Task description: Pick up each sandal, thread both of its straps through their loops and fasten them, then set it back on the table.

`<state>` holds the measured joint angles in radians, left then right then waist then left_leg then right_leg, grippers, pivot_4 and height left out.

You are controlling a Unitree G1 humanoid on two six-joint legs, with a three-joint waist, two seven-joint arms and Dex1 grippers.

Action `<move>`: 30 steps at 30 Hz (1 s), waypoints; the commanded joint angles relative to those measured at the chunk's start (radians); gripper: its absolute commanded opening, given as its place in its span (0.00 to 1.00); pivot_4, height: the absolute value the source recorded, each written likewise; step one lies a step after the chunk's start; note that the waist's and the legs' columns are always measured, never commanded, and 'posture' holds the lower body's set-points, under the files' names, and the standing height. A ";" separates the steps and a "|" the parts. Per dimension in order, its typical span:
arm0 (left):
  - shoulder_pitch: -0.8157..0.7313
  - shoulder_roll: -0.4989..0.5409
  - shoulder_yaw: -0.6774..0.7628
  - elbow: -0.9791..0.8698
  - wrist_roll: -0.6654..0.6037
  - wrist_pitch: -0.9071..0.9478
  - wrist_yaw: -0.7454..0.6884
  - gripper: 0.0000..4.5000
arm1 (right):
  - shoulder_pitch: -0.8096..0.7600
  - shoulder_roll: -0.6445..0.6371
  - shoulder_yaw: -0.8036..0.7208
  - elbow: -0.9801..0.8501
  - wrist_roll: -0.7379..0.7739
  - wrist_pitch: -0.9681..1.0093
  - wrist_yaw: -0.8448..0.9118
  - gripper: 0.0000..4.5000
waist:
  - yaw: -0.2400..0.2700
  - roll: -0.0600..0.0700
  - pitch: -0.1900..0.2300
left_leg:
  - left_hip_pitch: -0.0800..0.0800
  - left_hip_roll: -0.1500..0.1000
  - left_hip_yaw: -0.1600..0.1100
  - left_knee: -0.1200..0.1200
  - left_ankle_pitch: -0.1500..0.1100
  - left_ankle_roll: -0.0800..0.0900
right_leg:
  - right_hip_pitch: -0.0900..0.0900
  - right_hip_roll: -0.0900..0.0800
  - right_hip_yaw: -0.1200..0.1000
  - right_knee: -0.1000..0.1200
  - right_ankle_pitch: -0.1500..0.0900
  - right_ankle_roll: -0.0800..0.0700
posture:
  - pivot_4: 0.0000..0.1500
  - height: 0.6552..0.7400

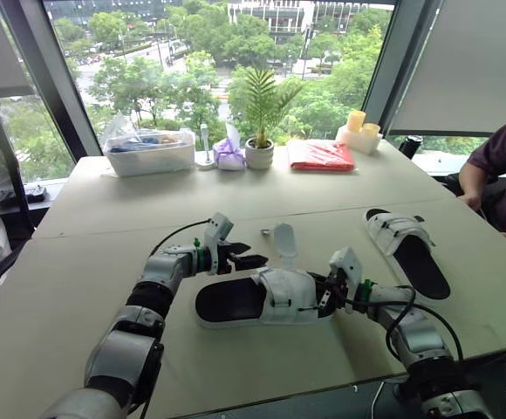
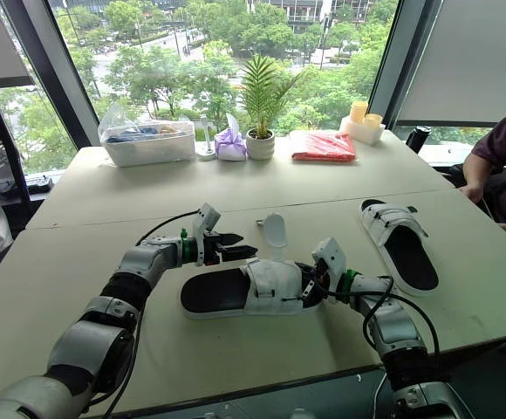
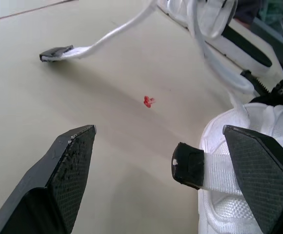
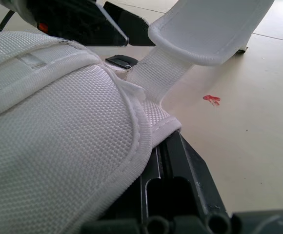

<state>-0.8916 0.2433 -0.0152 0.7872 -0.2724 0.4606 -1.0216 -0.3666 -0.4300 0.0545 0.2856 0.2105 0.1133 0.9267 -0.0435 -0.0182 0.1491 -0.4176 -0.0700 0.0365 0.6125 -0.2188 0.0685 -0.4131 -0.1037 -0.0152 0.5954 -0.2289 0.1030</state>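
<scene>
White mesh sandal (image 1: 262, 301) with a black footbed lies flat on the beige bench (image 1: 78, 253), front and centre, its long axis running across the robot and the open heel end toward the robot's left. Left claw (image 1: 257, 260) hovers just behind the sandal's upper, fingers (image 3: 75, 161) spread wide. In the left wrist view a short white strap ending in a black strap tip (image 3: 188, 165) sticks out from the upper into the gap, close to one finger and touching neither. Right claw (image 1: 325, 292) is at the toe end, pinching the edge of the mesh upper. The right wrist view shows the fabric lying over the lower finger (image 4: 180, 161), with the other finger hidden. A wide strap (image 1: 283, 240) stands upright from the upper between the two claws. Its thin, dark-tipped end is raised off the bench. A red speck (image 3: 149, 101) sits on the bench near the sandal. The second sandal (image 1: 406, 249) lies flat well apart to the right, sole down. At the far edge are a clear bin (image 1: 148, 150), a potted plant (image 1: 259, 153) and a red packet (image 1: 320, 155). A person (image 1: 502, 166) sits at the right edge of the bench.
</scene>
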 commanded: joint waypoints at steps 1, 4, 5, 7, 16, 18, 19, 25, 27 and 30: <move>-0.049 -0.002 0.084 -0.093 -0.119 0.122 -0.025 0.99 | 0.010 0.018 0.039 0.078 -0.043 0.013 -0.022 0.00 | 0.000 0.000 0.000 | 0.000 0.000 0.000 0.000 0.000 0.000 | 0.000 0.000 0.000 0.000 0.000 0.001 | 1.00 0.99; -0.037 -0.015 0.090 -0.126 -0.138 0.175 -0.009 0.99 | 0.005 0.021 0.037 0.087 -0.042 0.004 -0.027 0.00 | -0.001 -0.001 0.000 | 0.000 0.000 0.000 0.000 0.000 0.000 | 0.000 0.000 0.000 0.000 0.001 0.001 | 1.00 0.99; -0.029 -0.024 0.085 -0.135 -0.138 0.183 0.002 0.99 | 0.005 0.022 0.038 0.088 -0.043 0.001 -0.029 0.00 | -0.001 -0.001 0.000 | 0.001 0.000 0.000 0.000 0.000 0.000 | 0.001 0.000 0.000 0.000 0.001 0.001 | 1.00 0.99; -0.019 -0.038 0.077 -0.153 -0.140 0.209 0.016 0.99 | 0.004 0.024 0.039 0.091 -0.044 -0.001 -0.031 0.00 | -0.001 -0.001 0.000 | 0.002 0.000 0.000 0.000 0.000 0.000 | 0.002 0.000 0.000 0.000 0.001 0.001 | 1.00 0.99; -0.071 -0.125 0.052 -0.046 -0.109 0.191 0.071 0.99 | 0.009 0.034 0.036 0.089 -0.049 -0.003 -0.042 0.00 | 0.000 -0.002 -0.001 | 0.003 0.000 0.000 0.001 0.000 0.000 | 0.002 0.000 0.000 0.000 0.002 0.001 | 1.00 0.99; -0.146 -0.161 0.089 0.072 -0.119 0.179 0.109 0.99 | 0.013 0.037 0.034 0.083 -0.049 -0.003 -0.050 0.00 | -0.001 -0.003 0.000 | 0.003 0.000 0.000 0.001 0.000 0.000 | 0.002 0.000 0.000 0.000 0.002 0.001 | 1.00 0.99; -0.181 -0.174 0.101 0.124 -0.123 0.172 0.116 0.99 | 0.015 0.037 0.033 0.081 -0.049 -0.003 -0.054 0.00 | 0.000 -0.004 0.000 | 0.003 0.000 0.000 0.001 0.000 0.000 | 0.002 0.000 0.000 0.000 0.003 0.001 | 1.00 0.99; -0.356 -0.204 0.259 0.411 -0.174 0.135 0.227 0.99 | 0.035 0.039 0.027 0.058 -0.049 -0.003 -0.073 0.00 | -0.001 -0.006 0.000 | 0.003 0.000 0.000 0.001 0.000 0.000 | 0.001 0.000 -0.001 0.000 0.005 0.006 | 1.00 0.99; -0.381 -0.205 0.297 0.464 -0.174 0.106 0.263 0.99 | 0.042 0.039 0.025 0.049 -0.047 -0.001 -0.081 0.00 | 0.000 -0.006 0.000 | 0.003 0.000 0.000 0.001 0.000 0.000 | 0.001 0.000 -0.001 0.000 0.006 0.008 | 1.00 0.99; -0.403 -0.211 0.346 0.509 -0.173 0.073 0.319 0.99 | 0.055 0.038 0.024 0.037 -0.046 -0.001 -0.092 0.00 | 0.002 -0.007 0.001 | 0.003 0.000 0.000 0.001 0.000 0.000 | 0.001 0.000 -0.001 0.000 0.007 0.009 | 1.00 0.99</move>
<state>-1.2572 0.0366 0.2983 1.2936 -0.4268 0.5604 -0.7269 -0.3464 -0.4054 0.0537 0.2766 0.1942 0.0803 0.8608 -0.0415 -0.0251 0.1501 -0.4145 -0.0700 0.0365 0.6137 -0.2188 0.0685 -0.4121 -0.1038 -0.0166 0.5952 -0.2218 0.1119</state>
